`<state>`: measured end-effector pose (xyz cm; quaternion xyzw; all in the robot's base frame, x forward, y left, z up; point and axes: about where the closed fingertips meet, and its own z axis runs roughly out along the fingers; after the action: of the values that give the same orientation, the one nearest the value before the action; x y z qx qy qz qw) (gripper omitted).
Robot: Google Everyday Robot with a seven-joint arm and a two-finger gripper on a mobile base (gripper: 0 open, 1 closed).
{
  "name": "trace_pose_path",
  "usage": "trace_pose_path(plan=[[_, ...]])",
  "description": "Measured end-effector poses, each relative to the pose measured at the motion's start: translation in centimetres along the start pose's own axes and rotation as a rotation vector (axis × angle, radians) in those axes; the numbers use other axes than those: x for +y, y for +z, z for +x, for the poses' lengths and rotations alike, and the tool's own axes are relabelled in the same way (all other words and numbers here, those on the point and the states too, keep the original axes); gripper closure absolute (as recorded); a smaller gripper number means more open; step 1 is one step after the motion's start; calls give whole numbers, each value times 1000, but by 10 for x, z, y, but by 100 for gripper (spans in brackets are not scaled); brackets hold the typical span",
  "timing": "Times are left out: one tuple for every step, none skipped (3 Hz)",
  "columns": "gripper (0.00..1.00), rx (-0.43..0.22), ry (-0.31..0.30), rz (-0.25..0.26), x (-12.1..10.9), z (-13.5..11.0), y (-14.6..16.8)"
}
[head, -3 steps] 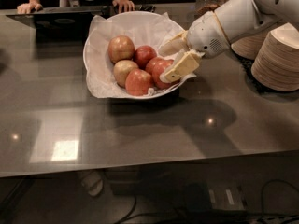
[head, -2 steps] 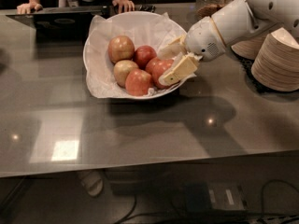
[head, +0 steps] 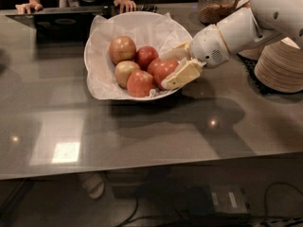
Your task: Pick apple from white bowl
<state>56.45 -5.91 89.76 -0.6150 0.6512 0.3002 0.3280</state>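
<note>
From the right, the gripper (head: 165, 73) reaches over the rim of the white bowl (head: 137, 98) on the glass table (head: 142, 141). Its two pale fingers (head: 182, 74) are closing on the red apple (head: 162, 68) – one above, one below – which rests among the other apples (head: 122, 49).

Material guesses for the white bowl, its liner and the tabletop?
The white bowl: smooth plain white rim, likely ceramic or plastic; the look leaves it open. The liner: thin matte paper, going by its crinkled folds. The table: dark and glossy, maybe glass or polished stone; it mirrors lights. The gripper is inside the bowl at the apple.
</note>
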Motion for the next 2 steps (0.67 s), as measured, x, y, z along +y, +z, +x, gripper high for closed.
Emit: trace_pose_path(plan=[[73,0,0,0,0,-3,-2],[96,-20,18,2,0,2,-2]])
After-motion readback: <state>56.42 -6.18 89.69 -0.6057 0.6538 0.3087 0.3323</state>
